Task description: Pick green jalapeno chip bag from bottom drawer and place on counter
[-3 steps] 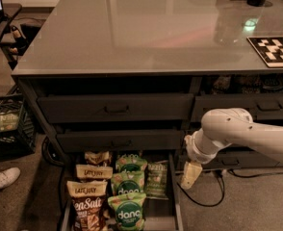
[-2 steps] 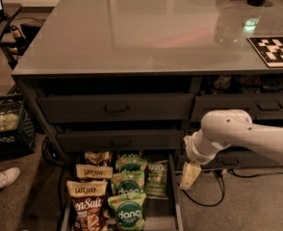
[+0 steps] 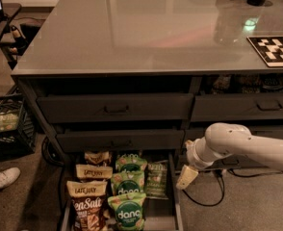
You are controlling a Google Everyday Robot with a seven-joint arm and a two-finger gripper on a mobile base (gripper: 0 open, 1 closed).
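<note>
Glossy grey-green bench (image 3: 146, 37) filled the top of the view, well above the bottom drawer (image 3: 175, 203), and a black-and-white marker board (image 3: 275, 49) lay at its right edge. Down low, the bottom drawer stood pulled out and packed with snack bags in rows. In its right-hand row lay the green jalapeno chip bag (image 3: 157, 179), close to the drawer's right wall. Beside it, in the middle row, sat the brighter dang bags (image 3: 128, 213). The left row held the brown Late July bags (image 3: 92, 172). And there was the arm (image 3: 247, 146), reaching in from the right of the drawer! Its cream gripper (image 3: 186, 177) hung pointing down, just outside the drawer's right wall, level with the jalapeno bag and touching none of the bags. The jaws stood wide open. A black crate (image 3: 6, 124) and a white shoe (image 3: 2, 181) sat on the floor, well left of the drawer.
</note>
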